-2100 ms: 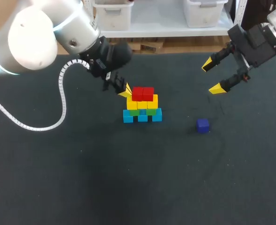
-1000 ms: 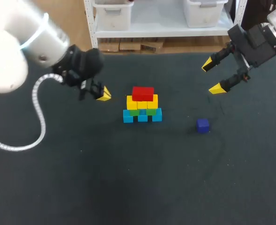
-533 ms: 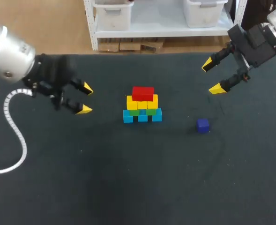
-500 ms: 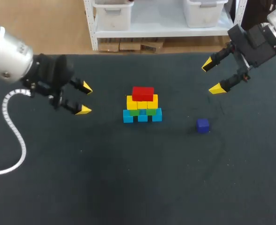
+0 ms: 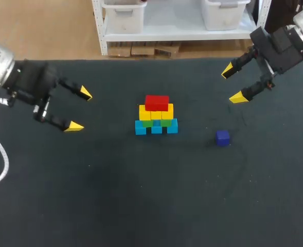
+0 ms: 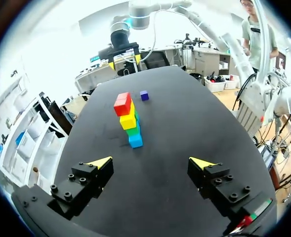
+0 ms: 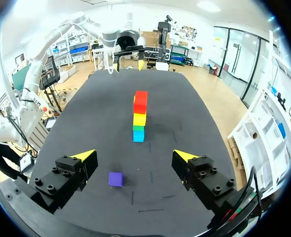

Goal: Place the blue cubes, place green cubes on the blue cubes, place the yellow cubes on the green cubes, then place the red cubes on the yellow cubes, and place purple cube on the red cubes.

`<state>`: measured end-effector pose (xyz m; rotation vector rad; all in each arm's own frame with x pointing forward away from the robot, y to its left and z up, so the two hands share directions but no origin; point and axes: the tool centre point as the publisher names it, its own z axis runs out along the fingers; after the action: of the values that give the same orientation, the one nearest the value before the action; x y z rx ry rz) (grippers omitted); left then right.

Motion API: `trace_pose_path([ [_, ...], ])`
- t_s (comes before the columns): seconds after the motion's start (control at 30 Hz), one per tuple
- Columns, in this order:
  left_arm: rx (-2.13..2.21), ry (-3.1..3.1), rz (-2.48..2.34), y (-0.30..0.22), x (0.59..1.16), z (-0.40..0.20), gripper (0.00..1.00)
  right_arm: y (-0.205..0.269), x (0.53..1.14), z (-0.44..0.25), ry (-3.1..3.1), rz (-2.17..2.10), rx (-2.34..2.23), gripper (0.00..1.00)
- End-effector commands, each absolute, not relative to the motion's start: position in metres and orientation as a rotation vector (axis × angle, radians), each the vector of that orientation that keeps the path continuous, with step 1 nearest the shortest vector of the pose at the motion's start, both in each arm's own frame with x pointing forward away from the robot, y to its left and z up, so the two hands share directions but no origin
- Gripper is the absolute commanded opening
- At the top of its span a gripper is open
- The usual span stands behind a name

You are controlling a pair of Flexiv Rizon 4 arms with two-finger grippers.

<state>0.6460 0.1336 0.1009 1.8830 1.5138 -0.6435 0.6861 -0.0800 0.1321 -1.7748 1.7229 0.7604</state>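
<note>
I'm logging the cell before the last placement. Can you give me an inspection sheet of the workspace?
surface: dark table, nothing spilled.
job's things: stack of blue cubes, green cubes, yellow cubes, red cubes on top; purple cube apart on the table.
clutter: nothing seen.
hands: left hand open, empty; right hand open, empty; both away from the stack.
cables: white coiled cable behind the left hand, clear of cubes.
surroundings: nothing seen over the table.
</note>
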Motion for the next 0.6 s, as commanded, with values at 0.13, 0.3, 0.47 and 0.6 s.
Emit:
trace_pose_path([
  [0.13, 1.906, 1.515, -0.663, 0.133, 0.652, 0.102, 1.0, -0.08, 0.685, 0.131, 1.71, 0.696, -1.804, 1.0],
  [0.3, 1.906, 1.515, -0.663, 0.133, 0.652, 0.102, 1.0, -0.076, 0.664, 0.12, 1.694, 0.648, -1.836, 1.0],
  [0.47, 1.906, 1.515, -0.663, 0.133, 0.652, 0.102, 1.0, -0.074, 0.642, 0.096, 1.749, 0.703, -1.776, 1.0],
  [0.6, 1.906, 1.515, -0.663, 0.133, 0.652, 0.102, 1.0, -0.079, 0.629, 0.074, 1.805, 0.735, -1.703, 1.0],
])
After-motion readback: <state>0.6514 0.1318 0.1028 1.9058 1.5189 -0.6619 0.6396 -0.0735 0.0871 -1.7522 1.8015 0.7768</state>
